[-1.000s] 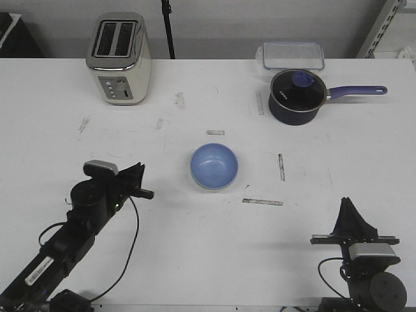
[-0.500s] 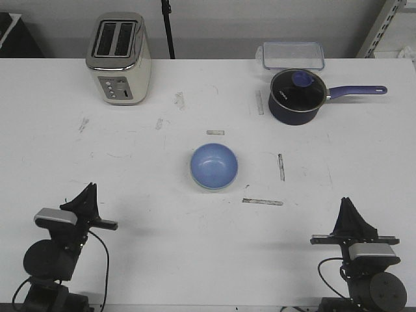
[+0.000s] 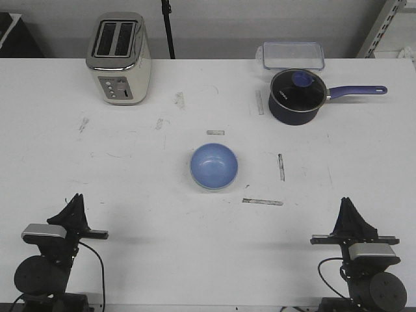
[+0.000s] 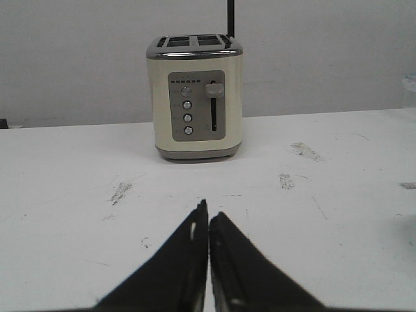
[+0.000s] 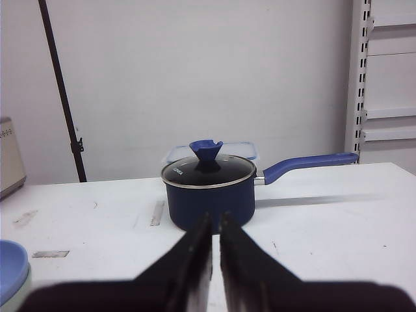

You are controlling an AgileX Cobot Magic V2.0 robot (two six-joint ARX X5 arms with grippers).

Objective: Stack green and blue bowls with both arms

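Bowls (image 3: 214, 166) sit nested, mouths up, mid-table; left end effector (image 3: 77, 203) and right end effector (image 3: 351, 209) both pinched together.

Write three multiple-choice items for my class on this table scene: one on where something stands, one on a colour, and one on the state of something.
1. Where does the toaster stand?
A. At the far left of the table
B. Beside the saucepan
C. Between the two arms

2. What colour is the saucepan?
A. Red
B. Dark blue
C. Cream

3. In what state is the left gripper?
A. Clamped on a bowl
C. Wide open over the toaster
B. Shut and holding nothing

Answers:
1. A, since the front view shows it far back on the left, well away from the pan.
2. B, as its body, handle and lid knob are all dark blue in the right wrist view.
3. B, because the left wrist view shows the two fingers pressed together with only bare table ahead of them.
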